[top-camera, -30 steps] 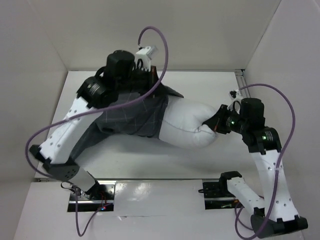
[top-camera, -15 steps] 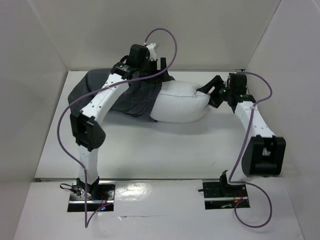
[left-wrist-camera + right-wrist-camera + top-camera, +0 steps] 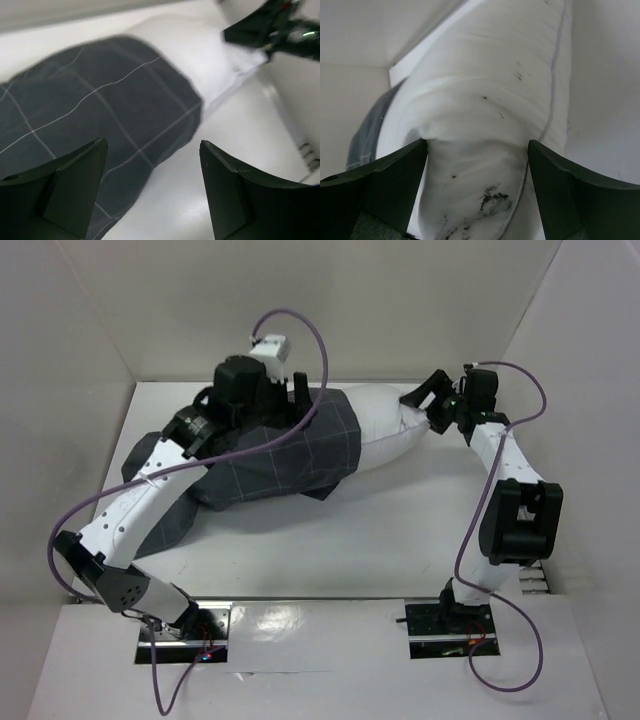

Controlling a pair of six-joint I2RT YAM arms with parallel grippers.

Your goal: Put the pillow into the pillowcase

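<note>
Left arm reaches over the dark grey checked pillowcase (image 3: 290, 455) at the far left-centre of the white table (image 3: 350, 540). Left gripper (image 3: 290, 390) is up near the back wall with a purple cable (image 3: 300, 330) looping over it. Left wrist view: left gripper (image 3: 152, 145) has its fingers spread wide with nothing between them, hovering above the pillowcase (image 3: 90, 100), not touching it.

The pillowcase's left end lies flat and limp under the left arm. Its right part is bulged around the white pillow (image 3: 385, 430). The pillow's left part is inside the case, and its right part sticks out of the opening, bare, lying along the far edge of the table. Case mouth edge runs diagonally across the pillow (image 3: 200, 50) in the left wrist view.

Right gripper (image 3: 422, 408) is at the pillow's exposed right end. Right wrist view: right gripper (image 3: 476, 145) is spread wide, one finger on each side of the pillow (image 3: 485, 90) end. The fabric is dented in between them, not pinched. Can't tell if the pads touch the cloth. Dark smudges (image 3: 490, 200) sit on the pillow end near the camera, and a seam line runs down its right side. A grey sliver of pillowcase (image 3: 367, 130) shows at far left.
</note>
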